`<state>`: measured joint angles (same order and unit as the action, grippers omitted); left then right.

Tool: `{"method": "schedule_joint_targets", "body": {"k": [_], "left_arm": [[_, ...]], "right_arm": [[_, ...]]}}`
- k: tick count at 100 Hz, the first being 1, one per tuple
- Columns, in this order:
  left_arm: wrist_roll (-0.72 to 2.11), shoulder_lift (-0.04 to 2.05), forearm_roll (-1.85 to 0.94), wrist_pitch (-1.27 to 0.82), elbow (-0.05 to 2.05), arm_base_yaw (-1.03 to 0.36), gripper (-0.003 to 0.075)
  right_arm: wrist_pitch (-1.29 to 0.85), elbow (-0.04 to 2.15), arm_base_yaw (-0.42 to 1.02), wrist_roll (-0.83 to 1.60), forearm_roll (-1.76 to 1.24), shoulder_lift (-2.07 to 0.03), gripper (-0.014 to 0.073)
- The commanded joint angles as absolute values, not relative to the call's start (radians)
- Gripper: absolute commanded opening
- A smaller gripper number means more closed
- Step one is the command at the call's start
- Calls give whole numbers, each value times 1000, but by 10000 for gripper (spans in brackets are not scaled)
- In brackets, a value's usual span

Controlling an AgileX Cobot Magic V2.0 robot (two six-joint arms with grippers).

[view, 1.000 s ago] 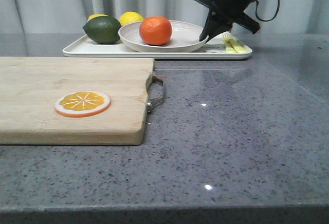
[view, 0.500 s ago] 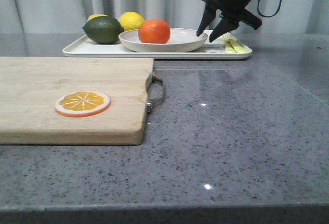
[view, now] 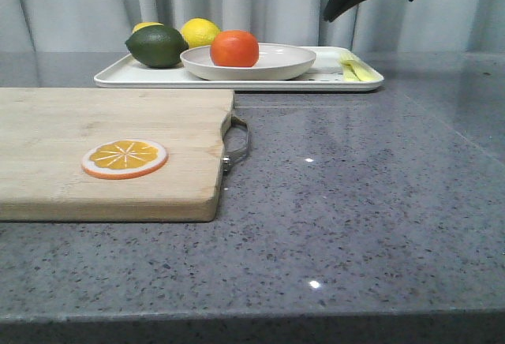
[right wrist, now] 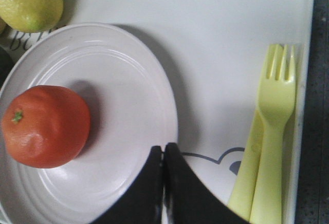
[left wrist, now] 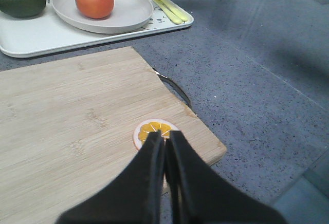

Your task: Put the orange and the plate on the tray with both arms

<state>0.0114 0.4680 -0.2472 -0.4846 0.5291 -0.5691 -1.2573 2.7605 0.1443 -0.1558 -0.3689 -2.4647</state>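
Note:
The orange (view: pixel 234 48) sits in the off-white plate (view: pixel 292 64), which rests on the white tray (view: pixel 158 77) at the back of the table. My right gripper (view: pixel 327 16) is raised above the plate's right rim, shut and empty. In the right wrist view its jaws (right wrist: pixel 163 146) are closed together over the plate's rim (right wrist: pixel 128 80), with the orange (right wrist: pixel 45 126) in the plate and the tray (right wrist: pixel 216 54) beneath. My left gripper (left wrist: pixel 164 134) is shut and empty above the cutting board, near the orange slice. It does not show in the front view.
A dark green fruit (view: pixel 158 46) and a lemon (view: pixel 201 30) lie on the tray's left part, and a yellow fork (view: pixel 355 68) on its right. A wooden cutting board (view: pixel 95 115) with an orange slice (view: pixel 125 158) fills the left front. Curtains hang behind.
My right gripper let go of the plate's rim, opened, then rose up and right and shut. The plate with the orange settled flat on the tray.

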Motion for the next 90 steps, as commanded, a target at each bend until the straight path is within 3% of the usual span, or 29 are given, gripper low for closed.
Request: {"method": "schedule_joint_targets", "body": {"k": [1, 52, 90], "left_arm": [[6, 471, -258, -408, 558, -568, -19], [6, 471, -258, -408, 558, -568, -19], [6, 471, -258, -408, 558, -568, -19]], "right_arm": [[-1342, 2793, 137, -149, -382, -2351, -69], [-1344, 2777, 141, -136, -375, -2129, -69], [-1339, 2369, 141, -61, -314, -1851, -69]]}}
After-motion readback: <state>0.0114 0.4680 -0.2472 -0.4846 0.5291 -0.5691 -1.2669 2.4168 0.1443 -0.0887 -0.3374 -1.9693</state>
